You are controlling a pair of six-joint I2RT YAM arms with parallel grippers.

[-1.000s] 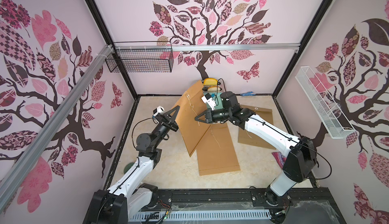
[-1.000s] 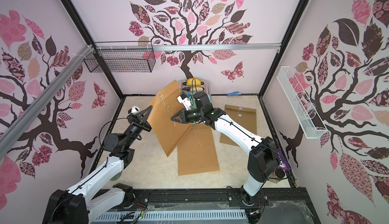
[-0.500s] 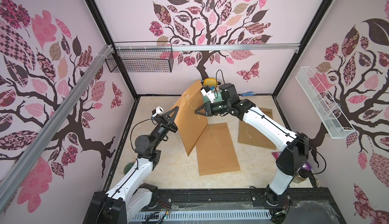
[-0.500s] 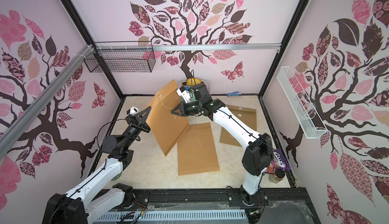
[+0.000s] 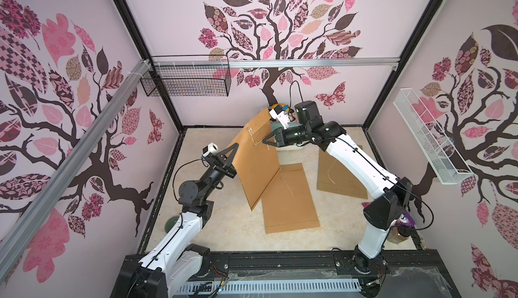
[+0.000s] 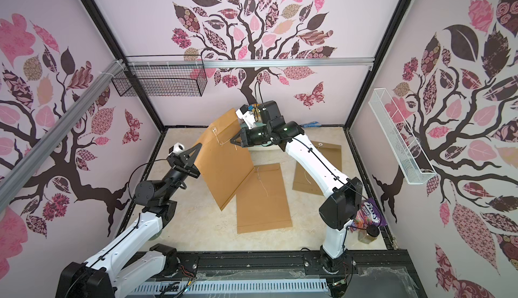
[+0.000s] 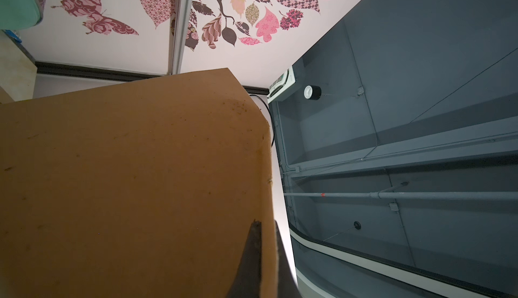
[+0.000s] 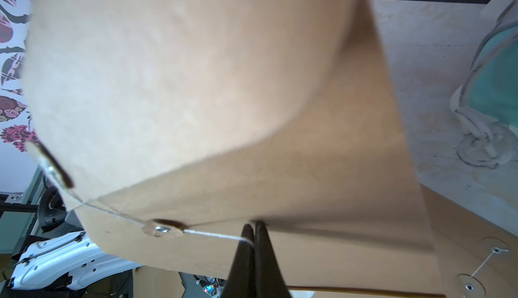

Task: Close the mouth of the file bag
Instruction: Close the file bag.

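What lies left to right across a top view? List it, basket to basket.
Black wire basket → left gripper → held file bag → centre flat file bag → flat file bag beneath right arm → white wire basket

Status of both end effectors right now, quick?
Left end effector: closed, holding the bag by its edge.
Right end effector: closed, pinching the string.

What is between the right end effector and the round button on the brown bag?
A thin white string, running from the button on the file bag to the right end effector, which pinches it. The right wrist view shows it.
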